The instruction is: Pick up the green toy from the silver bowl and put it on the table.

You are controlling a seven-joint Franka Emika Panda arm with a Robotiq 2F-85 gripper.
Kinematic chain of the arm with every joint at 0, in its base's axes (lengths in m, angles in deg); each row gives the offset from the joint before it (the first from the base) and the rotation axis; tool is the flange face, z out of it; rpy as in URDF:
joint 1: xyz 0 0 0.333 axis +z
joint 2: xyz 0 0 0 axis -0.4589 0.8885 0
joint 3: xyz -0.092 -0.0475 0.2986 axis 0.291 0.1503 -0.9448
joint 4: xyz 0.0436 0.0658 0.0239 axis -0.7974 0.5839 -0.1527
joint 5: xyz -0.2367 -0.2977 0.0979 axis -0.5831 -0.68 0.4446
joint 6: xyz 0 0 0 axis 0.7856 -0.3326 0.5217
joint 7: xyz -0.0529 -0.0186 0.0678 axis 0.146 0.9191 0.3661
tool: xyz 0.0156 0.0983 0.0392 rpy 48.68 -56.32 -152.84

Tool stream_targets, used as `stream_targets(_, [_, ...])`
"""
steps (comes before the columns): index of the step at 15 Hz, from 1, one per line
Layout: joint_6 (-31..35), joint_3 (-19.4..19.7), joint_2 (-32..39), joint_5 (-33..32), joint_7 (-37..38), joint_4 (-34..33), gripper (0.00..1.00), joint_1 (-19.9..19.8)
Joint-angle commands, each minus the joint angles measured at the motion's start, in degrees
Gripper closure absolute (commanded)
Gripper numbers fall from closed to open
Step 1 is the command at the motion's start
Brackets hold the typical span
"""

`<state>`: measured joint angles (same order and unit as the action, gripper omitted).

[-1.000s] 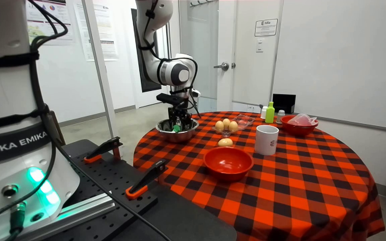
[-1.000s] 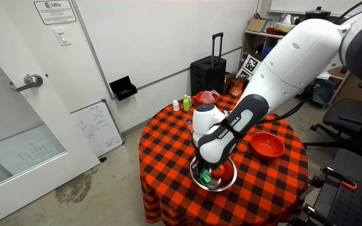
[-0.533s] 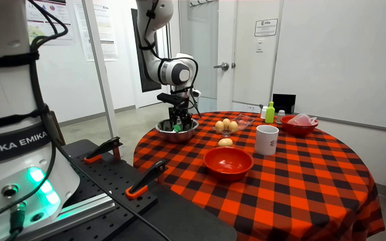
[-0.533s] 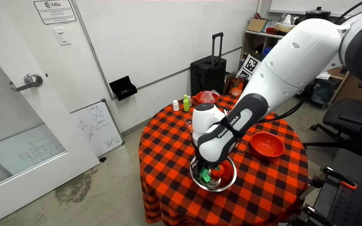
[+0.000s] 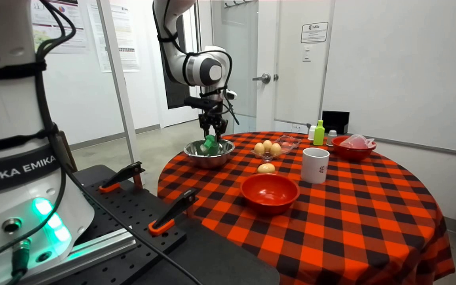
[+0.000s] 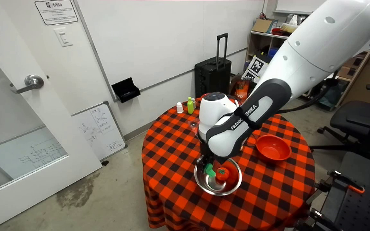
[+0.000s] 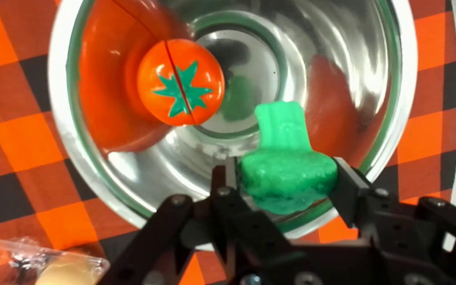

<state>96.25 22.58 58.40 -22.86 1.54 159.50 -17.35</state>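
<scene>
The green toy (image 7: pixel 285 174) is gripped between both fingers of my gripper (image 7: pixel 287 164), with its pale stem pointing away from the jaws. In both exterior views the toy (image 5: pixel 210 143) (image 6: pixel 209 170) hangs below my gripper (image 5: pixel 212 136), at the silver bowl's rim level or slightly above its floor; the exact height is unclear. The silver bowl (image 5: pixel 208 161) stands on the table (image 5: pixel 354 206) beneath the gripper; the toy is over one side of the bowl (image 7: pixel 164 170) in the wrist view. In an exterior view, the arm hides part of the bowl (image 6: pixel 215 189).
A red toy tomato (image 7: pixel 180 85) lies in the silver bowl. On the table stand a red bowl (image 5: pixel 269 194), a white mug (image 5: pixel 315 165), several eggs (image 5: pixel 267 148), a green bottle (image 5: pixel 318 133) and another red bowl (image 5: pixel 353 153) at the back.
My gripper has risen from inside the silver bowl, and the green toy has come up with it. The bowl and tomato stay in place.
</scene>
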Motion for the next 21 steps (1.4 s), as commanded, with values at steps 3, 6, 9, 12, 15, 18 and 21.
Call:
stream_targets(3, [2.0,3.3,-11.4,-1.2,3.1,10.9,0.69,1.4])
stream_targets(6, [2.1,5.3,-15.4,-2.1,5.3,14.8,0.69,1.4])
stream_targets(9, [1.9,7.3,-18.6,-3.0,7.8,18.4,0.69,1.1])
stream_targets(12, [2.0,9.3,-20.0,-3.9,9.6,21.3,0.69,0.5])
stream_targets(15, [2.4,10.1,-19.6,-3.6,9.8,23.0,0.69,-0.8])
stream_targets(18, [4.5,11.1,-18.3,-3.3,9.9,24.6,0.69,-1.9])
stream_targets(21, [6.9,11.5,-16.9,-2.2,9.0,26.1,0.69,-3.5])
